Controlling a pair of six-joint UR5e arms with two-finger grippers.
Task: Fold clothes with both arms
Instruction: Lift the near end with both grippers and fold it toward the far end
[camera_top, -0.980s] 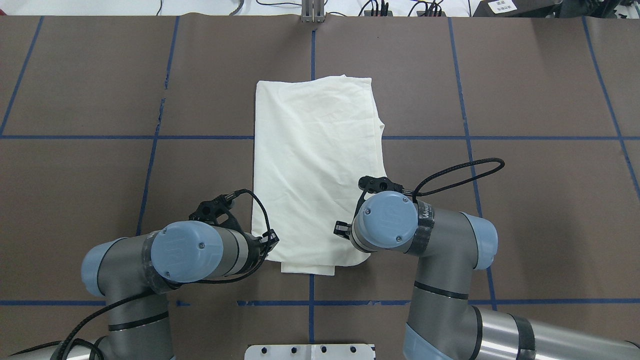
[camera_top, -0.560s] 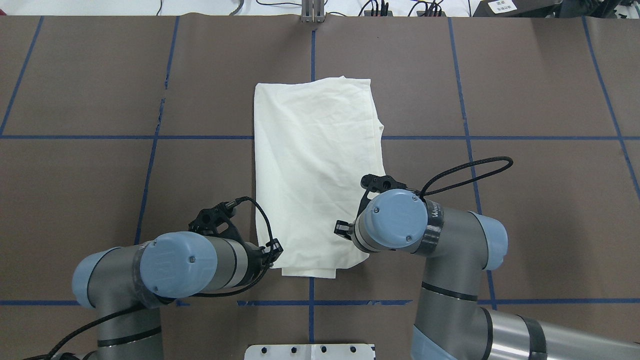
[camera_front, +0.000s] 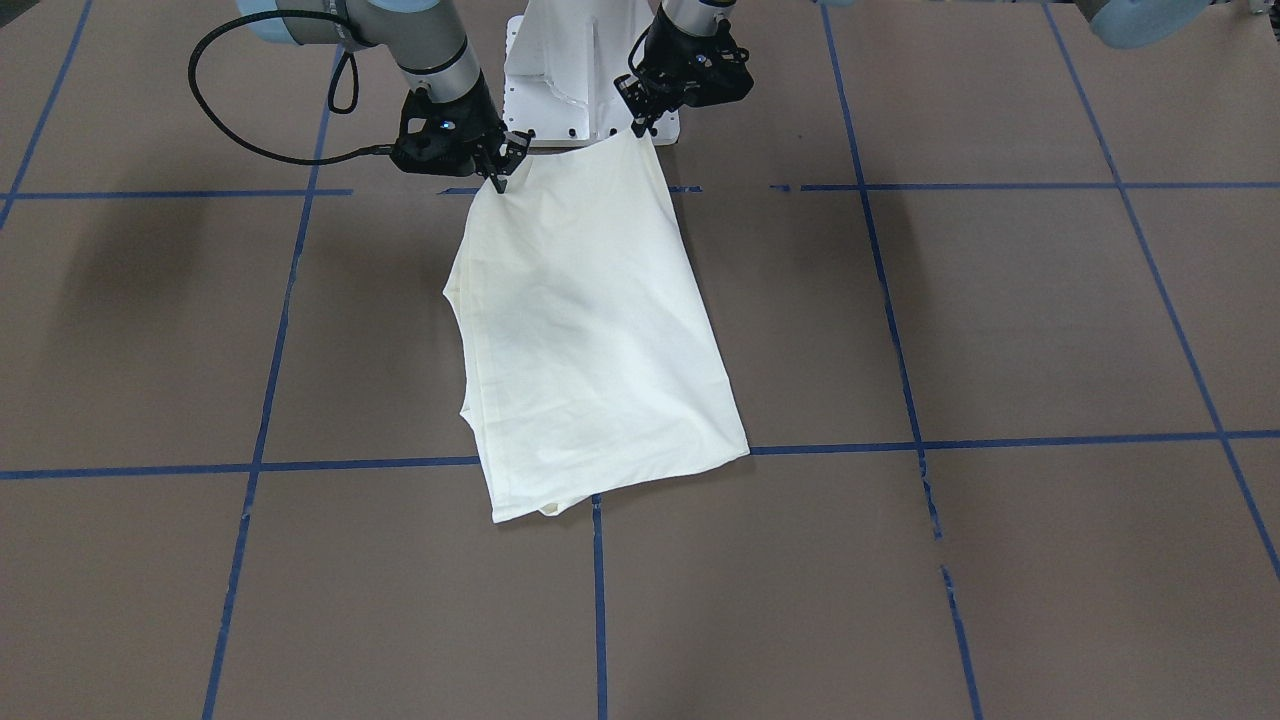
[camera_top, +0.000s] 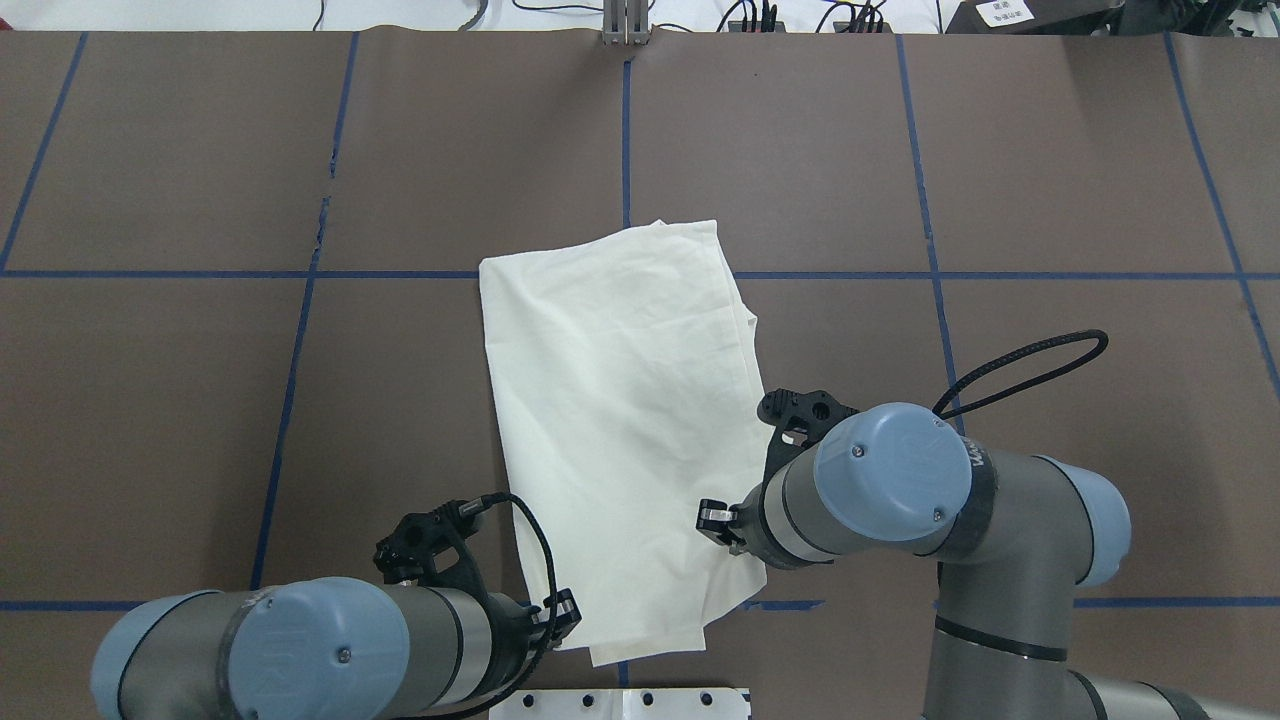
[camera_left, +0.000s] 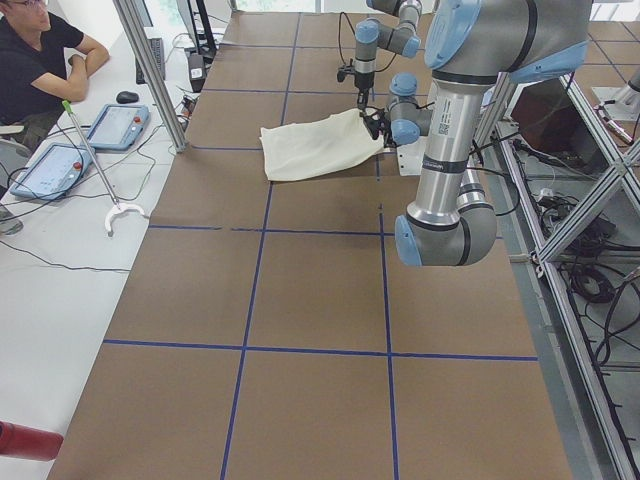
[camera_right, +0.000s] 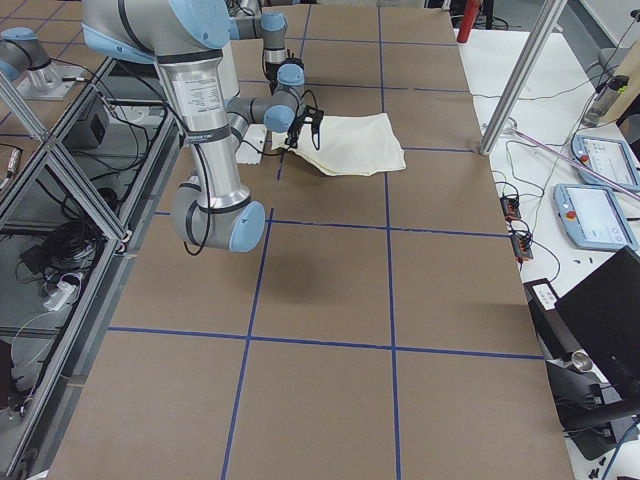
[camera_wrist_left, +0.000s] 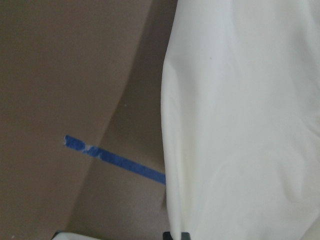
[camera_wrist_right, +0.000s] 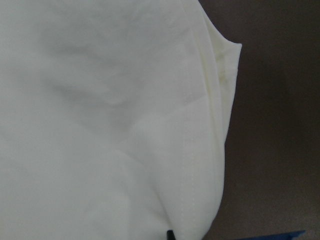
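Now the left arm (camera_top: 320, 650) has pulled back toward the robot's white base (camera_top: 620, 703). The left gripper (camera_front: 638, 128) is pinched tight on the near left corner of the shirt (camera_top: 620, 420). The cream shirt is plain side up and already folded into a long shape. It has slid along the brown table (camera_top: 200, 400) with the arms. A second ago its far edge lay well past the blue line (camera_top: 380, 274) that runs across the table, and now that edge sits just past the line. The shirt has also turned a little. Most of it lies flat, but the near edge is held up off the table, stretched between the two grippers. On the other side, the right arm (camera_top: 900, 480) has pulled back too. The right gripper (camera_front: 497, 175) is pinched tight on the near right corner. Both holds look good, since the shirt came along with both arms. It looks like the shirt is now close enough for the arms to lift the near edge and lay it over the far edge.
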